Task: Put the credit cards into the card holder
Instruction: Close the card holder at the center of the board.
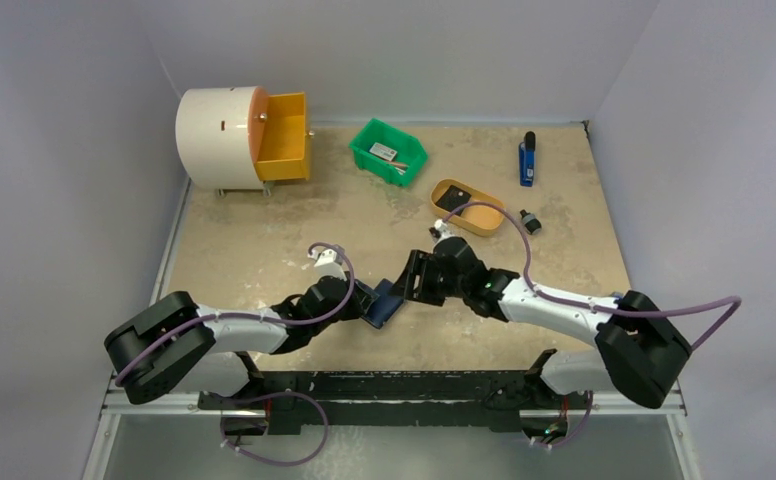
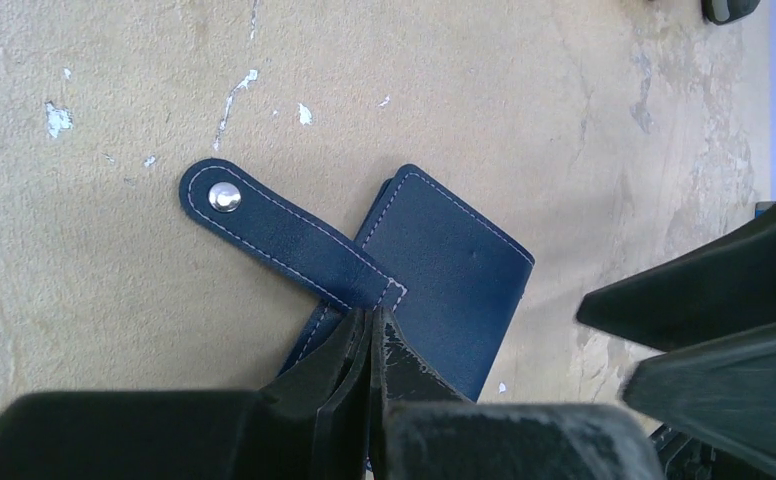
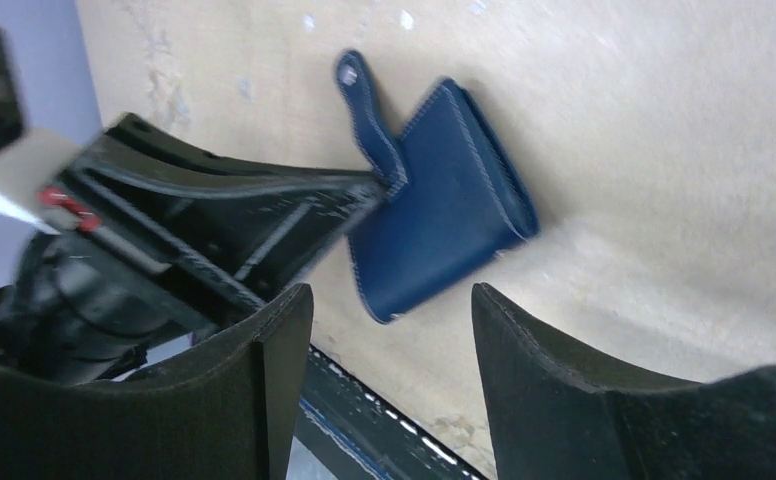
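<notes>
Left gripper (image 2: 372, 325) first: my fingers are pressed together on the near edge of the card holder (image 2: 444, 270), right where the snap tab (image 2: 284, 235) is stitched on. The holder lies flat on the table (image 1: 264, 250), near the front edge and about mid-width, between my two arms. From the left wrist camera the tab runs out toward 10 o'clock, its stud (image 2: 225, 198) facing up, and the navy body spreads toward 1 o'clock.

Right gripper (image 3: 394, 300): jaws apart, nothing between them. The holder sits at 12 o'clock from them, close but not touching, and its free edge points back toward my jaws at 6. In the top view that gripper (image 1: 414, 280) has the holder (image 1: 386, 303) just beside it at about 8 o'clock. So the left arm pins it and the right is the free one. I judge that prising the flap open falls to the right.

Count: one card holder, one tab, two grippers. Far off at 12 o'clock there is one green bin (image 1: 410, 148) with light flat pieces in it, possibly cards. I can't count them.
</notes>
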